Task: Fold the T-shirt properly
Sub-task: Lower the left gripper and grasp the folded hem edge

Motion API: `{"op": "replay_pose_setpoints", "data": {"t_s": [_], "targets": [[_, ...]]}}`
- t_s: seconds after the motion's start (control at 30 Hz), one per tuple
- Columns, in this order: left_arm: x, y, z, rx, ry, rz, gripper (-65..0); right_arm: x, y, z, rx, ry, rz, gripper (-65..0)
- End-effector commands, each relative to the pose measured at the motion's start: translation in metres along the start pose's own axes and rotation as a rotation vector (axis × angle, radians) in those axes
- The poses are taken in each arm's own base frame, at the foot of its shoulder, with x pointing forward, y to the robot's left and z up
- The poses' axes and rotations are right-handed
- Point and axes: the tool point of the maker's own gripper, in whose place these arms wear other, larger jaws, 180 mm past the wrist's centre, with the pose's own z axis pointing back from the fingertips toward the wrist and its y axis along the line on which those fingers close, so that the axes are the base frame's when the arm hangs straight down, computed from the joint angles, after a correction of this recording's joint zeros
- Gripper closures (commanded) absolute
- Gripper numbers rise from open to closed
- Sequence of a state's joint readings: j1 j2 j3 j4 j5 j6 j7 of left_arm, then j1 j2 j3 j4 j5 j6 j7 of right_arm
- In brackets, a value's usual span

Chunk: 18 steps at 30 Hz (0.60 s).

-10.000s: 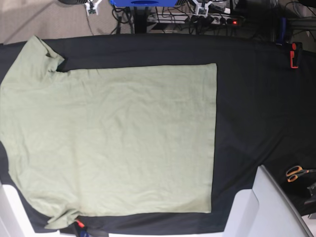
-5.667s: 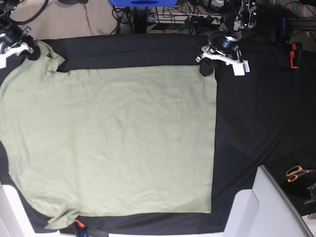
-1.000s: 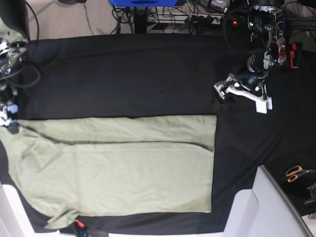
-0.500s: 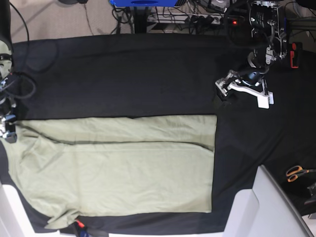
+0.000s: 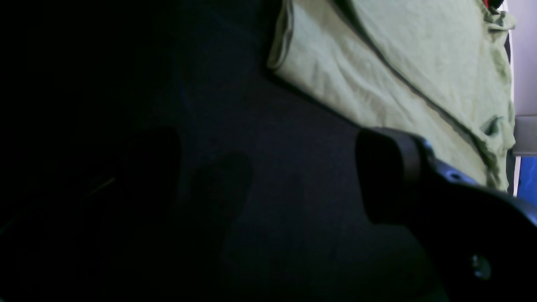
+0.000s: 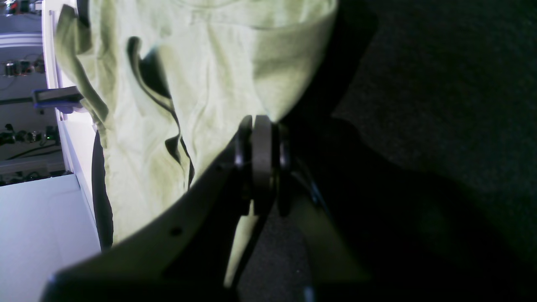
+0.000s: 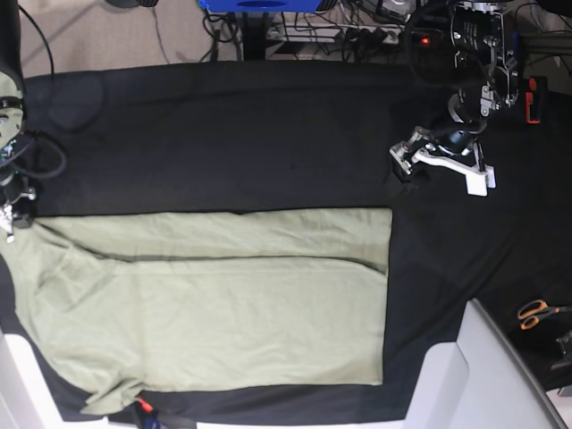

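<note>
The pale sage-green T-shirt (image 7: 223, 295) lies flat on the black tablecloth (image 7: 268, 134), its far long edge folded over toward the near side. My left gripper (image 7: 438, 168) is open and empty over bare cloth, up and right of the hem corner. In the left wrist view the left gripper (image 5: 268, 176) has its jaws wide apart, and the shirt (image 5: 377, 63) lies beyond them. My right gripper (image 7: 11, 219) is at the shirt's left end. In the right wrist view the right gripper (image 6: 259, 121) has its jaws pressed together at the fold edge of the shirt (image 6: 201, 63).
Orange-handled scissors (image 7: 536, 313) lie at the right edge. A red clamp (image 7: 532, 98) sits at the far right. A white raised surface (image 7: 483, 375) stands at the near right corner. Cables and a power strip (image 7: 384, 36) run behind the table.
The shirt's far edge has been folded down since the earliest frames. In the last second the left gripper stayed about where it was, and the right gripper shifted a little along the left edge.
</note>
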<state>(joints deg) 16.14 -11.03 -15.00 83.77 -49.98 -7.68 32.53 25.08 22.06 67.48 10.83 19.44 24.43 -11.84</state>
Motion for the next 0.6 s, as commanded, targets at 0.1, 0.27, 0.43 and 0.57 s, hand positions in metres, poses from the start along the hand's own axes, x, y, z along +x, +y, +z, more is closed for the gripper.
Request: {"op": "replay_pose_setpoints", "data": {"t_s": [0.1, 0.27, 0.43, 0.57], "targets": [[0.006, -0.022, -0.007, -0.057, -0.043, 0.041, -64.7, 0.022, 0.015, -0.001, 0.036, -0.045, 0.006, 0.0], [-0.01, -0.033, -0.031, -0.07, -0.022, 0.138, -64.7, 0.021, 0.014, 0.0, 0.034, -0.043, 0.006, 0.0], [-0.012, -0.021, -0.043, -0.036, -0.042, 0.256, -64.7, 0.021, 0.013, 0.0, 0.034, -0.042, 0.008, 0.0], [0.0, -0.005, -0.049, -0.002, -0.089, 0.343, -64.7, 0.023, 0.013, 0.0, 0.034, -0.045, 0.009, 0.0]]}}
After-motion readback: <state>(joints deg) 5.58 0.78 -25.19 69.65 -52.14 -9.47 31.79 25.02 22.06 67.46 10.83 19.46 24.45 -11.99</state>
